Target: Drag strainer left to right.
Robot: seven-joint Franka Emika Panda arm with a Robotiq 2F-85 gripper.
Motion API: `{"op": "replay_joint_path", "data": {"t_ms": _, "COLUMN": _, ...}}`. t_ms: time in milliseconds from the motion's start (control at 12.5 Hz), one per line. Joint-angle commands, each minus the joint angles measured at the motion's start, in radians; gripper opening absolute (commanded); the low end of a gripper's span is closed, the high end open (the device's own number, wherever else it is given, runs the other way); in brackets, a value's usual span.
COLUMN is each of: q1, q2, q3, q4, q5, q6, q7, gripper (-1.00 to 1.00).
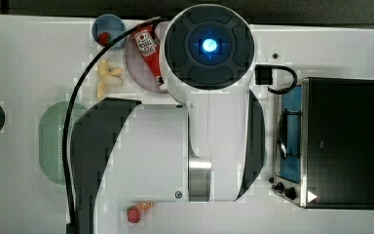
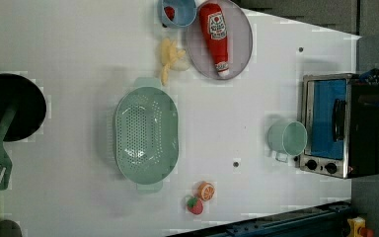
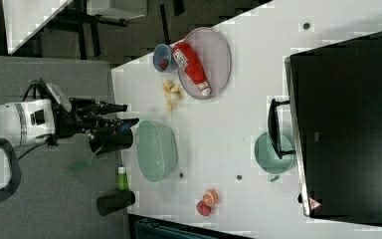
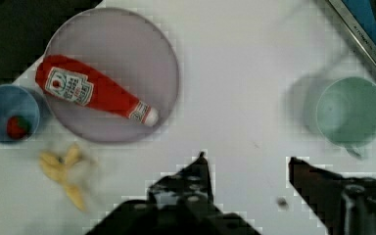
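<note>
Gripper [image 4: 247, 164]: jaws spread apart, holding nothing, above the bare white table [image 4: 240, 98].
Strainer [image 2: 146, 134]: on the table between banana peel [image 2: 170, 61] and toy fruit [image 2: 201, 196].
Mug [image 2: 287, 139]: beside the toaster oven [image 2: 338, 126].

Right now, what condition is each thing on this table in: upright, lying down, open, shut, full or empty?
strainer: upright on the table, bowl empty.
gripper: open, above the table, holding nothing.
mug: upright by the toaster oven, empty.
ketchup bottle: lying flat on the plate.
blue cup: holds a small red fruit.
toaster oven: door shut.
banana: lying peeled on the table.
</note>
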Motion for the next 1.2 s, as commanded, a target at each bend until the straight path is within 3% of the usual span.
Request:
{"op": "replay_joint_path", "data": {"t_ms": 80, "q1": -0.026, "q2": -0.327, "q3": -0.039, "q4": -0.135, "q5": -0.008, "q6": -0.163, "q7": 0.103, "gripper": 0.60}}
{"op": "replay_joint_path", "data": {"t_ms": 240, "q1": -0.023, "q2": -0.325, "q3": -0.030, "q4": -0.135, "q5": -0.006, "q6": -0.162, "q7": 0.109, "gripper": 1.00}}
{"op": "replay_joint_path", "data": {"t_ms": 640, "q1": 0.019, "q2": -0.254, "q3": 0.118, "q4": -0.136, "q5": 0.019, "q6": -0.155, "q7": 0.179, "gripper": 1.00}}
{"op": "replay_joint_path", "data": {"t_ms": 960, "q1": 0.040, "q2": -0.150, "q3": 0.322, "q4": -0.136, "q5": 0.020, "q6": -0.124, "q7": 0.517, "gripper": 1.00}}
{"op": "replay_joint_path", "data": {"t_ms": 1200, "q1": 0.042, "q2": -0.057, "q3": 0.468, "q4": -0.139, "q5": 0.019, "q6": 0.008, "q7": 0.811, "gripper": 1.00}}
